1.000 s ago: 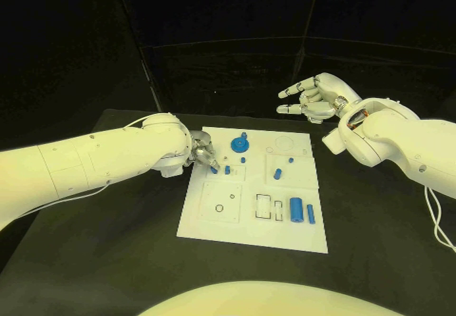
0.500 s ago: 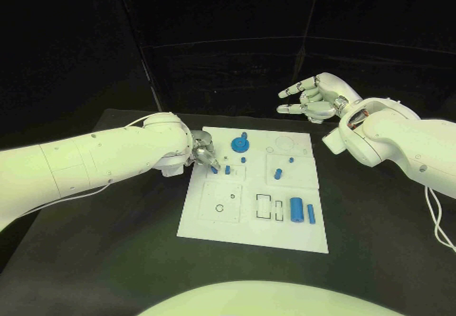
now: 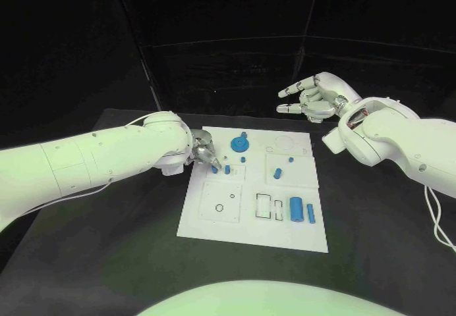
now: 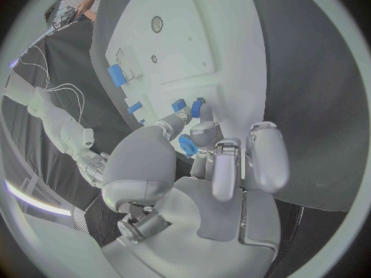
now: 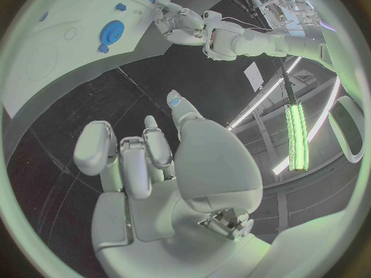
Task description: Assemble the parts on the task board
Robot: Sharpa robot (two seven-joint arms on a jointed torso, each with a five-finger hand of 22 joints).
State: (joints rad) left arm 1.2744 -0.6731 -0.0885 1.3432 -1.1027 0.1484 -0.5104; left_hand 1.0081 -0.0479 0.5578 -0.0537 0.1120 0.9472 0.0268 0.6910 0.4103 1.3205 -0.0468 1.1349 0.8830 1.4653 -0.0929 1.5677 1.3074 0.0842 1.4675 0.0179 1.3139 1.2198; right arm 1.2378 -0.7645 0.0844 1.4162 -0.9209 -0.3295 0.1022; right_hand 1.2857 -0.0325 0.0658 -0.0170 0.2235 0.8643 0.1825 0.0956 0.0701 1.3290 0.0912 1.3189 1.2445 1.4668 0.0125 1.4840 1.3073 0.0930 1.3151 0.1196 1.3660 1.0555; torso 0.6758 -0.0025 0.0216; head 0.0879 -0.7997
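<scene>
The left hand (image 3: 202,153) pinches a small blue plastic part (image 4: 187,145) at the white rectangular task board's (image 3: 221,227) upper left edge, mid-frame on the black surface (image 3: 114,257). The right hand (image 3: 312,97) hangs at upper right above the board's far edge, fingers loosely curled, holding nothing

White task board (image 3: 228,220) flat mid-table, blue parts (image 3: 297,209) scattered, round gear (image 3: 240,143) near far edge

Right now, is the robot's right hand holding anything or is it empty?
Empty. The right hand hangs above the far edge of the table, away from the white board, its fingers loosely curled with nothing between them.
</scene>
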